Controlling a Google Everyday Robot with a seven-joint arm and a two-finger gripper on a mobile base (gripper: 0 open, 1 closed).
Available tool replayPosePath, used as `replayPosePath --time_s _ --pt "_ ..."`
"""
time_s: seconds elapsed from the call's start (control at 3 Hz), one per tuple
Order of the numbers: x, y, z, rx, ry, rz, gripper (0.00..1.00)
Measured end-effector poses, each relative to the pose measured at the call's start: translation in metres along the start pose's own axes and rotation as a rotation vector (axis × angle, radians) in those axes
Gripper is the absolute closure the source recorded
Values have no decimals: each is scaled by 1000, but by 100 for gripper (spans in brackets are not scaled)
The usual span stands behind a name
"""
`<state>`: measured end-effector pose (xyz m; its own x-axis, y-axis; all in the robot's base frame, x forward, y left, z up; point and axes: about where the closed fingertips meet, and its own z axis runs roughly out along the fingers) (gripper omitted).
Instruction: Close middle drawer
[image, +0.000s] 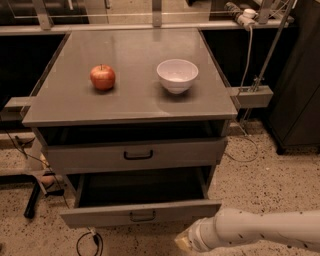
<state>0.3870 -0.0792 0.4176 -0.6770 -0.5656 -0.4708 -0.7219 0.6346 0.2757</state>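
Observation:
The middle drawer is a wide grey box with a flat front panel and a thin dull handle. It is pulled well out of the grey cabinet, and its inside looks dark and empty. Above it is a similar grey drawer with a bolder black handle, almost flush with the cabinet. My gripper is at the end of my white arm, which enters from the lower right. It is low, just in front of the right part of the middle drawer's front panel and a little below it.
A red apple and a white bowl sit on the cabinet top. Cables lie on the speckled floor at the lower left. A dark cabinet stands at the right. Metal brackets stick out at the cabinet's sides.

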Motion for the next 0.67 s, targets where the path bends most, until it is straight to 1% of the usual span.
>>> replayPosePath --time_s 0.33,0.67 --pt "-17 -20 10 46 -3 -19 100" --pt "-43 -36 18 80 -6 -54 100"
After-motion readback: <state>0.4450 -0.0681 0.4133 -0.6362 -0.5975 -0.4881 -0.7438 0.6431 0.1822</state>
